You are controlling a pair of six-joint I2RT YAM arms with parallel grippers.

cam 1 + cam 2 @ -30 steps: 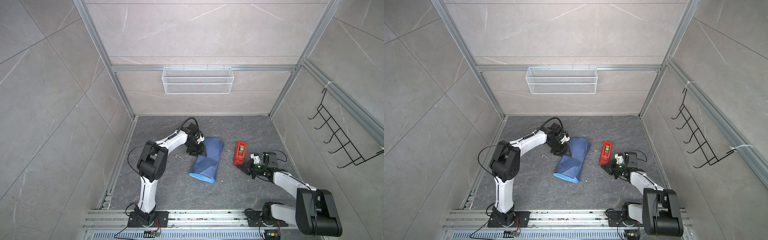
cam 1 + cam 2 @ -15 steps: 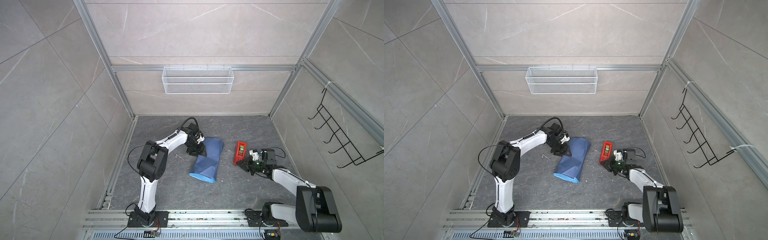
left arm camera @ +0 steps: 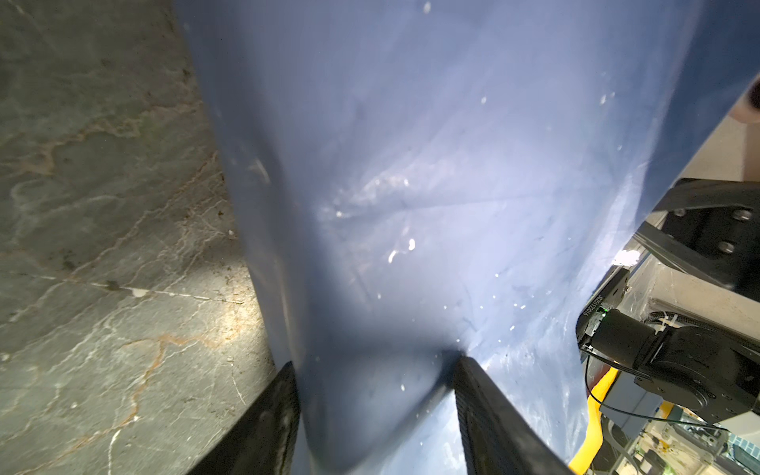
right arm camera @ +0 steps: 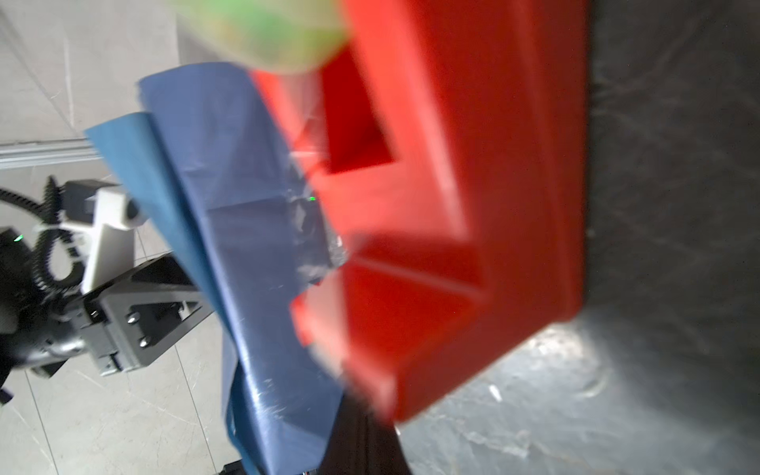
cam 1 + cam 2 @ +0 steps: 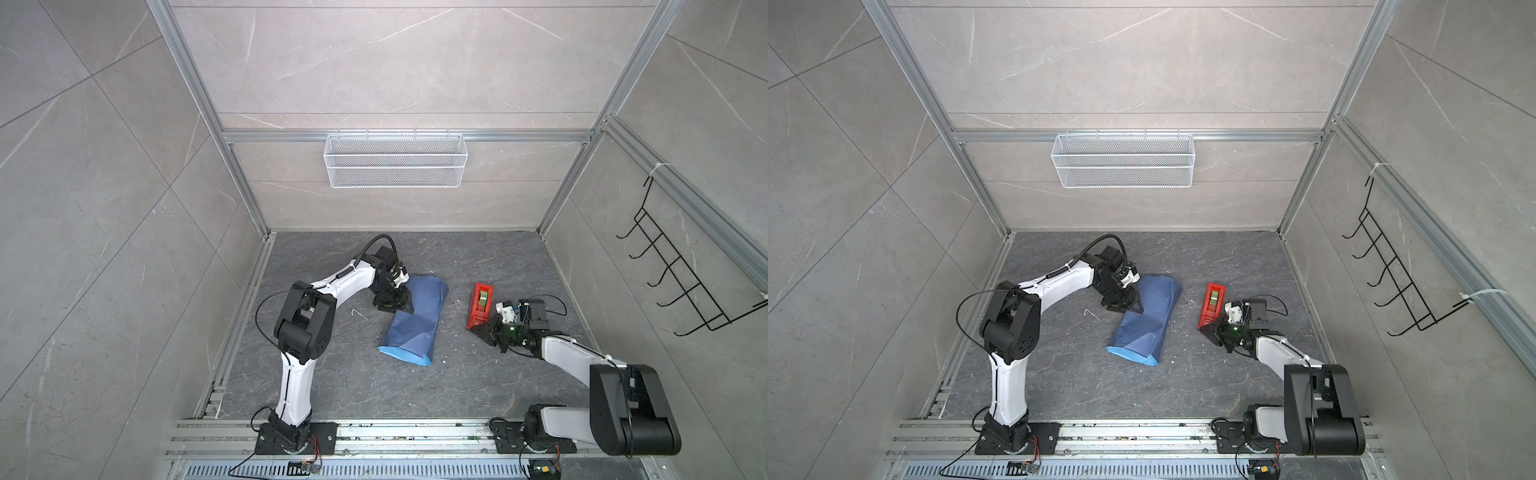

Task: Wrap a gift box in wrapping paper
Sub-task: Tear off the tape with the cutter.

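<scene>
1. Overhead, in both top views, the paper (image 5: pixel 415 316) was seen folded long on the dark stone floor (image 5: pixel 457 386). Its darker face was outward, and a light-blue edge showed at its near end. The box was not visible and was judged to lie inside the paper. The left gripper (image 5: pixel 397 305) was set on the paper's left edge, toward the far end. The right gripper (image 5: pixel 484 326) was at the near end of the red dispenser (image 5: pixel 480 305), well apart from the paper.
2. From the left wrist, the left gripper's fingers (image 3: pixel 279 411) were seen clamped on either side of a paper-covered ridge, so the fold was judged to be pinned.
3. From the right wrist, much was blurred. The dispenser filled the frame, with a clear tape strip (image 4: pixel 316 238) at its cutter. The right jaws were clenched, but whether tape was pinched could not be told.
4. The step was judged to be fetching tape to seal the seam. Next, a strip would need to be drawn, cut and carried across to the paper with the fold kept pinned.
5. Small white scraps were scattered on the floor. Grey tiled walls enclosed it, with a wire basket (image 5: pixel 395 166) on the back wall and a black hook rack (image 5: pixel 681 282) on the right wall.
</scene>
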